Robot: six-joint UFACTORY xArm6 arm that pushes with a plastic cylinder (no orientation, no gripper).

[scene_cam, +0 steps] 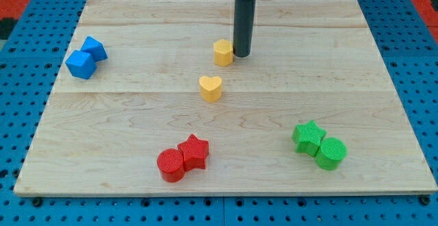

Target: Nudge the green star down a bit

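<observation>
Red cylinder (170,165) nearest; my tip (242,53) far from green star (308,137).

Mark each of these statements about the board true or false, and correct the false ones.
1. My tip is right beside the yellow hexagon. True.
2. The green star touches the green cylinder. True.
3. My tip is touching the green star. False: it is far up the view from it.
4. The yellow heart lies among the blue blocks. False: it stands alone near the middle.
5. The red star sits beside the red cylinder. True.
</observation>
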